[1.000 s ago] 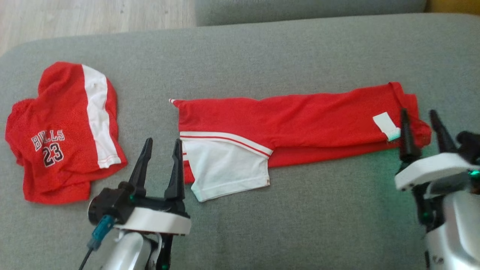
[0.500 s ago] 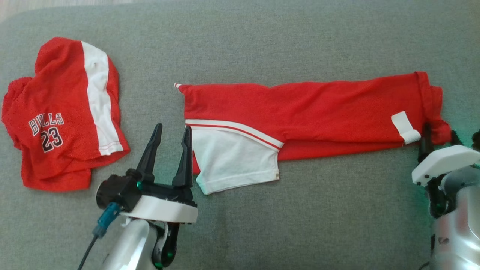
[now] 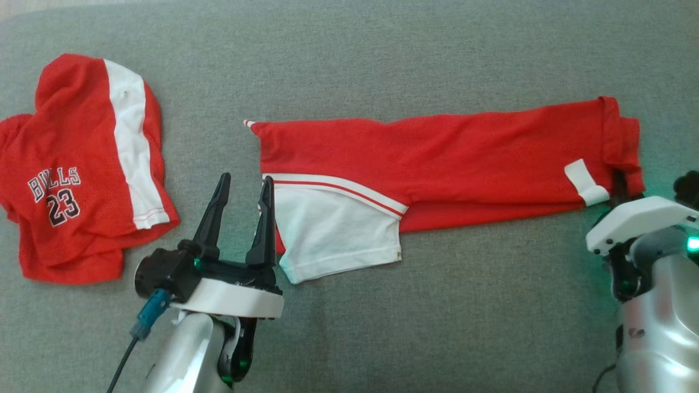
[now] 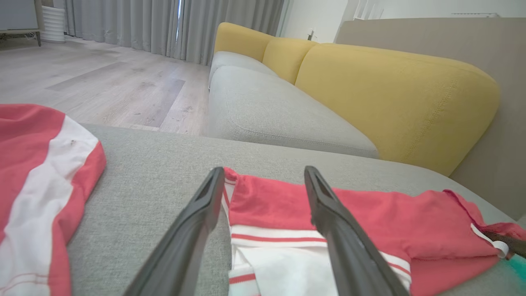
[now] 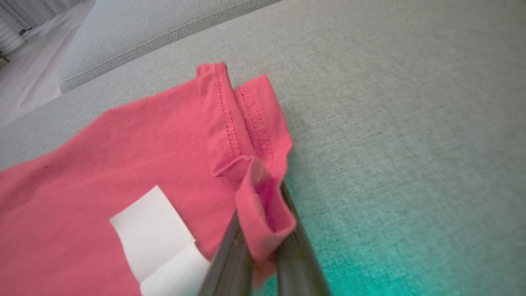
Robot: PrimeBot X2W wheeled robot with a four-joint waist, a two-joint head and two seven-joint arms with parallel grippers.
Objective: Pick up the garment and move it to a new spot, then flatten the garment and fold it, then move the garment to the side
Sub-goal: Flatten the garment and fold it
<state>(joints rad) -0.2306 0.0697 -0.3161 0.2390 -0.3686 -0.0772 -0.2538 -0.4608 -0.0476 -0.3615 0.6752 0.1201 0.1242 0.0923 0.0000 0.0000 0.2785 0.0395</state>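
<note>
At the near edge of the grey sofa cushion (image 3: pixel 382 327), the left gripper (image 3: pixel 246 177) is hovering with its two dark fingers standing wide apart and gripping nothing. In the left wrist view the left gripper (image 4: pixel 264 169) is straddling the garment's end, one finger over bare cushion and the other over the cloth; whether either is touching cannot be told. To the right, the right gripper (image 3: pixel 620 185) is pinching the opposite end of the garment (image 3: pixel 437 158). The right wrist view shows that gripper (image 5: pixel 267 234) clamping its fingers together on a folded lip of the stitched red hem, just beside a white label (image 5: pixel 160 230). The garment is lying stretched out in a long band across the middle of the cushion, red with a striped white panel (image 3: pixel 338 234) at the end by the left gripper. Well apart from it, at the left, a red Bulls jersey (image 3: pixel 71 174) is lying crumpled. Farther off, yellow backrests (image 4: pixel 390 94) and a wooden floor (image 4: pixel 102 82) are showing.
</note>
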